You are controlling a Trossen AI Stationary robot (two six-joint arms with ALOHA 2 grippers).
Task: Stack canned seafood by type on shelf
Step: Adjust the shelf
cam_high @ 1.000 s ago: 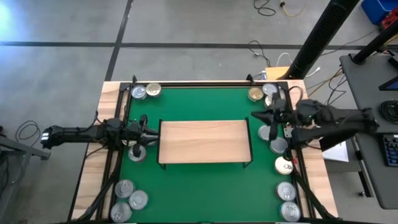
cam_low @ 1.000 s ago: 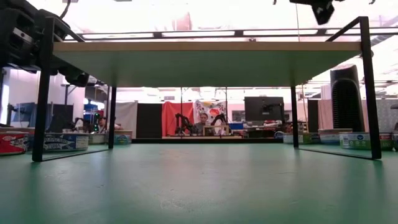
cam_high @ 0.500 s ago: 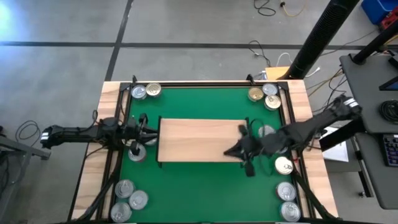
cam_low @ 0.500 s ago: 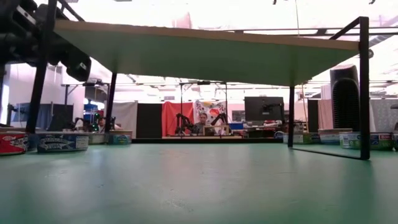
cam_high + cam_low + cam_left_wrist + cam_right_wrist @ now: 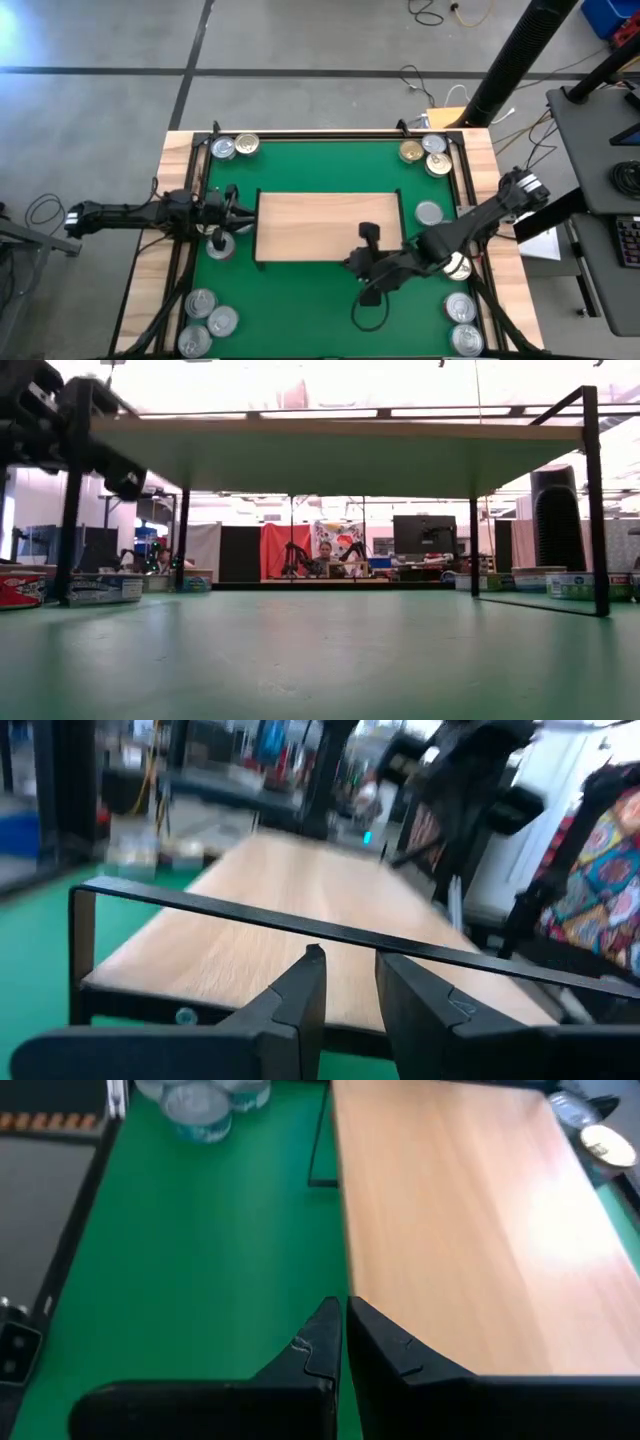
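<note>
Your low view hides most of the job: the shelf [image 5: 330, 455] shows only its underside and black legs, and the tins [image 5: 95, 588] appear as a few label edges at either side of the green mat [image 5: 320, 660]. A dark blur at that picture's upper left is your left arm. A person sits far back in the room, too small to make out.

From above, the shelf [image 5: 328, 226] stands at the middle of the mat [image 5: 320, 165], its top bare. The tins [image 5: 234, 147] sit in groups at the mat's corners and along its right edge; a tin [image 5: 222, 244] lies just off the shelf's left end, partly covered by your left arm.

Your left hand [image 5: 240, 213] sits at the shelf's left end, fingers [image 5: 300, 995] a narrow gap apart, nothing between them. Your right hand [image 5: 352, 263] lies over the shelf's near edge towards its right corner, fingers [image 5: 315, 1342] pressed together and holding nothing; whether they touch the board you cannot tell.
</note>
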